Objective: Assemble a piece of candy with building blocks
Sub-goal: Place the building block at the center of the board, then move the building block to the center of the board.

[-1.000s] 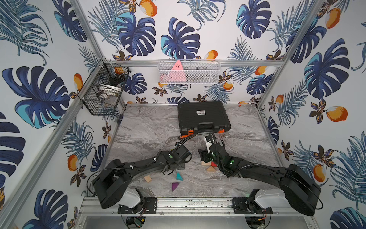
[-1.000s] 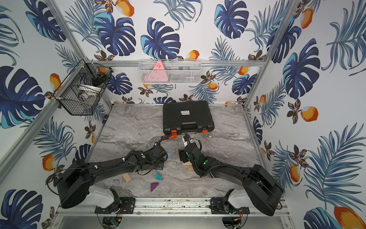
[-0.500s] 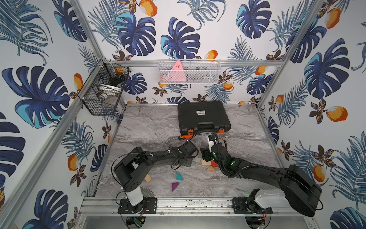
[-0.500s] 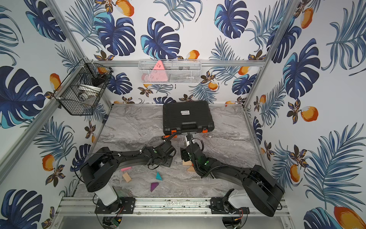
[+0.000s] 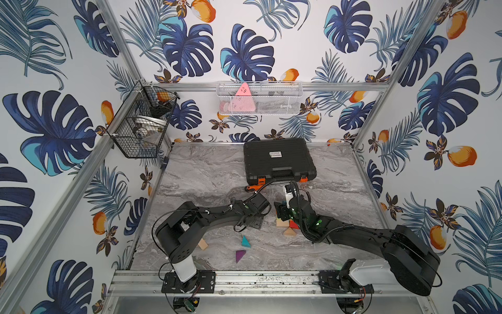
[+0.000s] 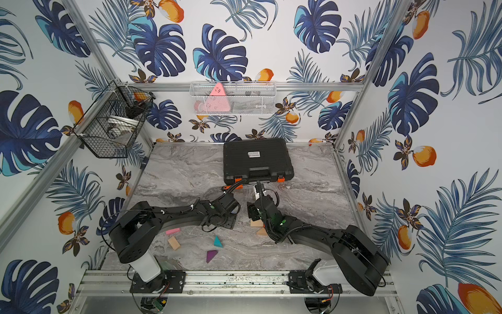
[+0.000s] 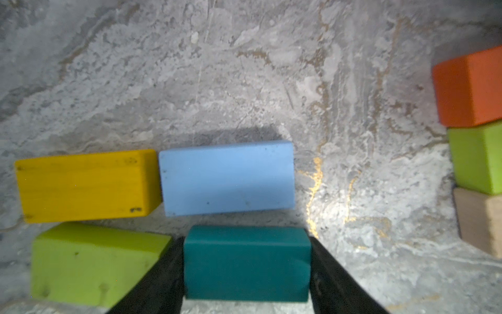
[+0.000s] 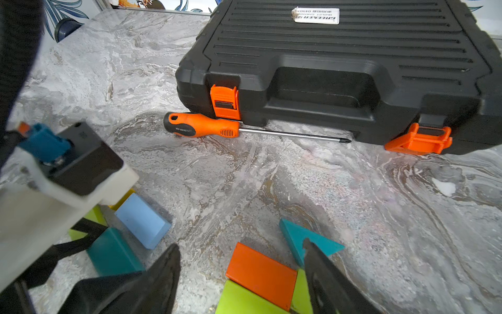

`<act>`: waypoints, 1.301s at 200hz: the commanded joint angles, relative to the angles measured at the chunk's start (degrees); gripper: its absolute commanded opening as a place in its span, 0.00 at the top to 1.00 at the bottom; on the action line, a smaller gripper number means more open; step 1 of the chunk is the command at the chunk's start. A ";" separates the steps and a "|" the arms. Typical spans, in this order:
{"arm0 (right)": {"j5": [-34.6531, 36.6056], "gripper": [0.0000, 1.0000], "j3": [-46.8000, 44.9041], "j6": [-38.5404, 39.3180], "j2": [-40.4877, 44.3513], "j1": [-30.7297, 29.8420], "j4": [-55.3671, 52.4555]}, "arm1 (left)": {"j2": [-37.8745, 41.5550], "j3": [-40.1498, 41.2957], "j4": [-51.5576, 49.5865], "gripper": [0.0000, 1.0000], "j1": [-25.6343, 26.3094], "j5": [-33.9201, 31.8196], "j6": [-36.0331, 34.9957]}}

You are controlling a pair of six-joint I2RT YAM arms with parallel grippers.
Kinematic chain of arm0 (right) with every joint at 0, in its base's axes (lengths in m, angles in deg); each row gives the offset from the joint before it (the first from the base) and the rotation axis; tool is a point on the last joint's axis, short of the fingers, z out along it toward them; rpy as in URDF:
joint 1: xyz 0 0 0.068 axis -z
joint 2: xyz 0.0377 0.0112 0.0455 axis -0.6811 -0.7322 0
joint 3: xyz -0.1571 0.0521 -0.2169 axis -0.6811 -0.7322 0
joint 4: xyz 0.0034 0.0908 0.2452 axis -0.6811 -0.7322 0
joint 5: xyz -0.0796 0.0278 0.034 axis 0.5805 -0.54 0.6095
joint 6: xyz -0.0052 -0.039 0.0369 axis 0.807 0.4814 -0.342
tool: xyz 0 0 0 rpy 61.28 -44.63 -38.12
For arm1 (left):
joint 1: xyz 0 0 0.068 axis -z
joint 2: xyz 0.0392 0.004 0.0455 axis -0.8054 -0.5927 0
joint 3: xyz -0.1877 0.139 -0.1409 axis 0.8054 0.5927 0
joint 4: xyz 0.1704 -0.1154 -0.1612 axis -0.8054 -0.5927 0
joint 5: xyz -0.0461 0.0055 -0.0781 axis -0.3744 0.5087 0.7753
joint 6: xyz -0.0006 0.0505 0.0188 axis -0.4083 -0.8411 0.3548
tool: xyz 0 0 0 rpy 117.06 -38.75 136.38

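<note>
Left end effector point(image 7: 245, 240): one finger stands at each end of the teal block point(image 7: 246, 263), close against it; whether they press it or merely flank it cannot be told. The teal block lies flat on the counter point(image 7: 244, 68), just beside the blue block point(image 7: 226, 178), with the lime block point(image 7: 92, 261) next to it beyond one finger. The yellow block point(image 7: 84, 185) butts end to end against the blue block, so the four form a two-by-two group near the counter's middle. Right end effector point(image 8: 240, 244): jaws wide apart, holding nothing, poised over the orange block point(image 8: 260, 274), which lies against the green block point(image 8: 244, 299). A teal triangle point(image 8: 301, 239) sits just beside the orange block. This second group is near the first but apart from it. In both top views a purple triangle point(image 5: 239, 255) and a plain block point(image 5: 202, 244) lie loose towards the front edge. A pink block point(image 6: 172, 231) shows beside the left arm in a top view. A screwdriver point(image 8: 201, 127) lies along the front of the black case point(image 8: 339, 68) at the rear.
</note>
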 commanded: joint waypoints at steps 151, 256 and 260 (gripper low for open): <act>-15.50 0.27 4.52 0.75 0.94 -0.66 -2.95 | 40.81 -3.85 -21.19 0.22 -6.30 -9.83 1.86; -27.92 0.26 36.93 -2.42 -32.49 -21.54 -13.38 | 71.11 0.89 -30.67 0.22 -6.45 -16.44 0.48; -27.82 0.26 38.16 -2.58 -33.81 -21.90 -13.66 | 71.24 0.89 -30.71 0.22 -6.46 -16.62 0.39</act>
